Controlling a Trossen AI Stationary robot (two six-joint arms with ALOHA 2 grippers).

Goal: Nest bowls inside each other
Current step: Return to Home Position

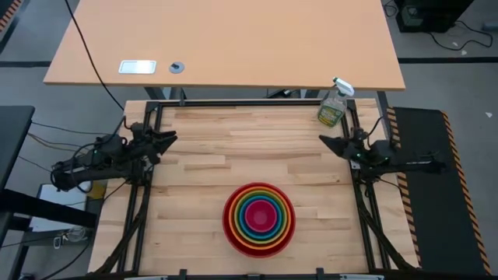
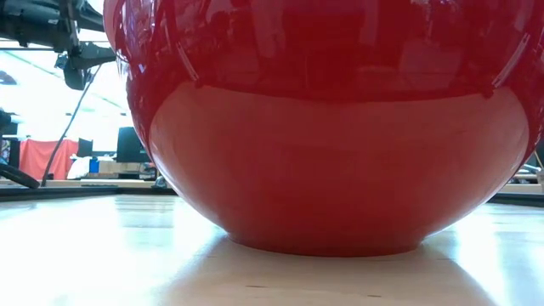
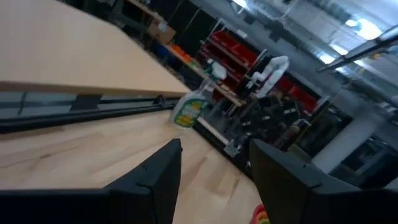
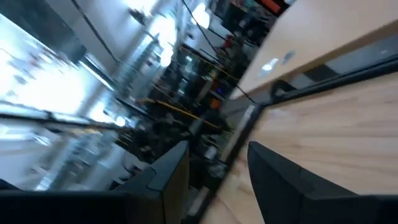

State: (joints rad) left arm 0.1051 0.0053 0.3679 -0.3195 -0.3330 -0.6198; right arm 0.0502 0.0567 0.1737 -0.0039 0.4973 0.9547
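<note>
A stack of nested bowls (image 1: pixel 259 220), red outermost with orange, yellow, green, blue and pink inside, rests on its base on the wooden table near the front middle. The red bowl (image 2: pixel 327 127) fills the low view. My left gripper (image 1: pixel 170 140) hangs at the table's left edge, open, pointing level toward the right, nothing between its fingers (image 3: pixel 214 168). My right gripper (image 1: pixel 327 143) hangs at the right edge, open, pointing level toward the left, also empty (image 4: pixel 217 168).
A green spray bottle (image 1: pixel 333 105) stands at the table's far right corner, also in the left wrist view (image 3: pixel 188 109). Black frame rails (image 1: pixel 249 102) border the table. A second desk (image 1: pixel 226 39) stands beyond the far edge.
</note>
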